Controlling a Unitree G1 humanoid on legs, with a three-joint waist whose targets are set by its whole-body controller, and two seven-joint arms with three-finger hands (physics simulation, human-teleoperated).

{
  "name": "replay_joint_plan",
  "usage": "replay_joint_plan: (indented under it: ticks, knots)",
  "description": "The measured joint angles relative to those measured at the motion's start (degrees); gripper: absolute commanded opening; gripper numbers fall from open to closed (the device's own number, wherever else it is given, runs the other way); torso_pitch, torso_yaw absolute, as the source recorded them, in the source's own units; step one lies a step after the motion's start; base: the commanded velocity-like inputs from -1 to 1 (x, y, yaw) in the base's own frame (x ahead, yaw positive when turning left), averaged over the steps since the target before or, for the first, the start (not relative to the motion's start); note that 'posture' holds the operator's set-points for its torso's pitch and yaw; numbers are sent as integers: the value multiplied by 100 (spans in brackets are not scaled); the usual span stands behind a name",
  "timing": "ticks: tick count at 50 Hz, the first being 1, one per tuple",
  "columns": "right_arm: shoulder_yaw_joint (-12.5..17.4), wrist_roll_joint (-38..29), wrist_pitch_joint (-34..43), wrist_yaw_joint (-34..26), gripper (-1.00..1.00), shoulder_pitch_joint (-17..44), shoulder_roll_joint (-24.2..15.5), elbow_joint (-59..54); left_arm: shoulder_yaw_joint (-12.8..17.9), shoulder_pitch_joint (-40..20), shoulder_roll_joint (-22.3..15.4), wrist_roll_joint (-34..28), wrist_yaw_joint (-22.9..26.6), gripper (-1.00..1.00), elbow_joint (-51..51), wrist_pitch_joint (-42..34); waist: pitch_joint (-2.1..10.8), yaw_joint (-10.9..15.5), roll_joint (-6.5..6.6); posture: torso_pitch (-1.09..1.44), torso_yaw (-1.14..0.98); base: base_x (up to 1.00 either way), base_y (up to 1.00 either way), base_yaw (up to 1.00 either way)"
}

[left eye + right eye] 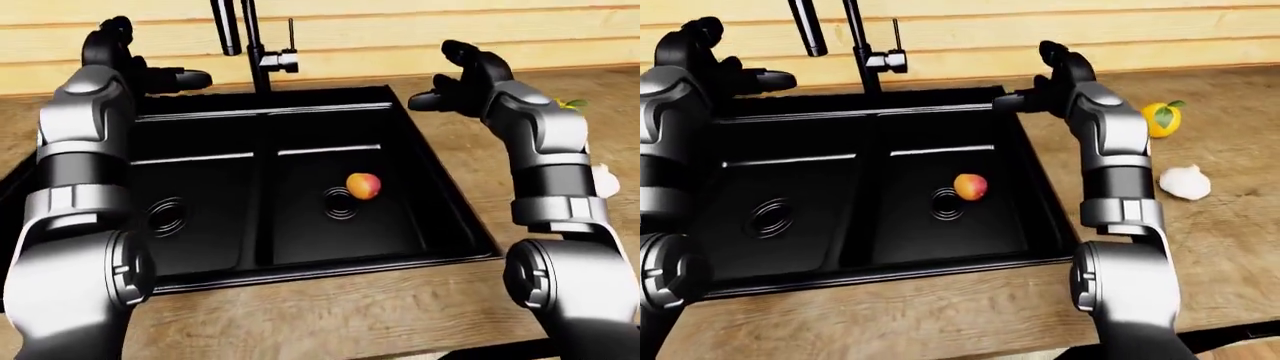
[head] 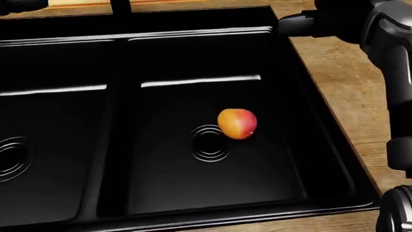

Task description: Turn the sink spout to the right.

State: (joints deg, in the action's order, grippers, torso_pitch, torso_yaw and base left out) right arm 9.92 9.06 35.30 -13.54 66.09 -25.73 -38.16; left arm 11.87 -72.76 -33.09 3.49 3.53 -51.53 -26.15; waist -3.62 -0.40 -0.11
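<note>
I'm seeing one spout (image 1: 228, 26) standing above the sink (image 1: 420, 161), two basins, one peach (image 2: 237, 123) in the right basin. I'm holding both hands up, fingers spread, gripping nothing: left hand (image 1: 135, 64) left of the spout, right hand (image 1: 462, 75) right of it.

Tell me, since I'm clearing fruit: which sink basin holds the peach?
The right basin: the peach lies beside its drain; the left basin holds nothing.

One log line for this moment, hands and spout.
left hand: open, left of faucet | right hand: open, right of faucet | spout: untouched | fruit: in right basin
</note>
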Motion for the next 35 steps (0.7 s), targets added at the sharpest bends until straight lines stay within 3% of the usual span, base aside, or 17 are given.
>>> replay_joint_plan:
  ticks: [8, 22, 35]
  knots:
    - [-2, 35, -155, -45, 100, 164, -2, 155, -13, -150, -87, 12, 19, 100, 55, 99, 150, 43, -4, 0, 0, 0, 0, 0]
    - [-13, 19, -11, -29, 100, 27, 18, 167, -73, -98, 12, -19, 38, 100, 32, -151, 122, 56, 2, -2, 0, 0, 0, 0]
    - [4, 13, -61, -35, 100, 72, 5, 125, -84, -125, 14, -115, 58, 100, 199, -260, 389, 40, 50, -9, 0, 0, 0, 0]
